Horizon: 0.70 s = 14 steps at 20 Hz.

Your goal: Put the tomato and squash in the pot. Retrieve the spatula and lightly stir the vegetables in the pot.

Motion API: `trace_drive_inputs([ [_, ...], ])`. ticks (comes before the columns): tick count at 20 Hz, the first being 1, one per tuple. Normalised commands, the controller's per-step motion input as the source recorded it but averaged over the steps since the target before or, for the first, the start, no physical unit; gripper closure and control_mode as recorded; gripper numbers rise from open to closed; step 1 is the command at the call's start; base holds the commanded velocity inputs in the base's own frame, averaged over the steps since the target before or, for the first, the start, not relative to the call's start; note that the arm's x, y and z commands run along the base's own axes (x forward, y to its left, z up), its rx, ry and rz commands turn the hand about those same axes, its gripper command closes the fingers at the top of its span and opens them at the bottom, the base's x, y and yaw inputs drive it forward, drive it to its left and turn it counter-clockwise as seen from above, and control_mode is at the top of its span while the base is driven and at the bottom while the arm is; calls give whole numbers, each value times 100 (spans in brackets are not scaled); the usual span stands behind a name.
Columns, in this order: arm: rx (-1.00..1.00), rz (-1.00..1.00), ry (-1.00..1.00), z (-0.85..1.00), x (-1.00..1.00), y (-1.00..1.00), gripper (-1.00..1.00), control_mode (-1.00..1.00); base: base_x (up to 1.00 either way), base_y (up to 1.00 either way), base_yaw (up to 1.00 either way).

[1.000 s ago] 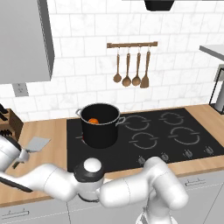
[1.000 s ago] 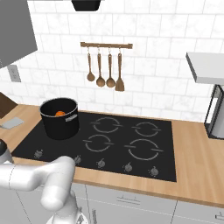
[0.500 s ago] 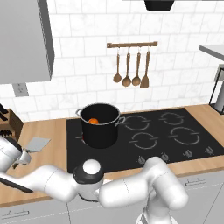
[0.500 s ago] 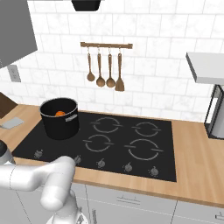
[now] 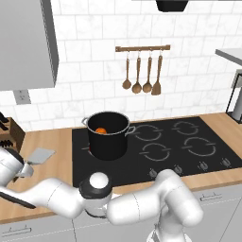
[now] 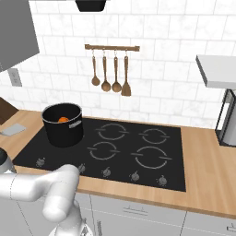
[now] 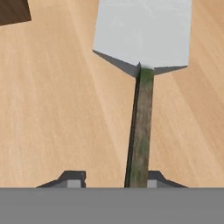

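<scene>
The spatula lies flat on the wooden counter left of the cooktop, its light-grey blade [image 7: 144, 30] away from the hand and its thin dark handle [image 7: 141, 127] running back toward it. My gripper [image 7: 113, 181] straddles the handle. The handle lies against the right fingertip [image 7: 155, 179], and a wide gap separates it from the left one. From the base views the blade [image 5: 41, 155] [image 6: 13, 129] lies just beyond the hand. The black pot [image 5: 108, 134] [image 6: 63, 124] stands on the cooktop's left burner with the red-orange tomato [image 5: 100, 130] [image 6: 63, 120] inside. The squash is hidden.
A dark knife block [image 5: 7, 130] stands at the far left of the counter, and its brown corner [image 7: 13, 11] is near the blade. Brown wooden utensils [image 5: 142, 71] [image 6: 110, 69] hang on the wall rail. The black cooktop [image 5: 189, 142] spreads to the right.
</scene>
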Motion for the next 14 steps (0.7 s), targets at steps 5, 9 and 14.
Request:
trace_drive_inputs([
  [5,0,0,0,0,0,0,100,-100,0,0,0],
  [9,0,0,0,0,0,0,100,-100,0,0,0],
  [14,2,-2,1,10,-6,-5,100,-100,0,0,0],
])
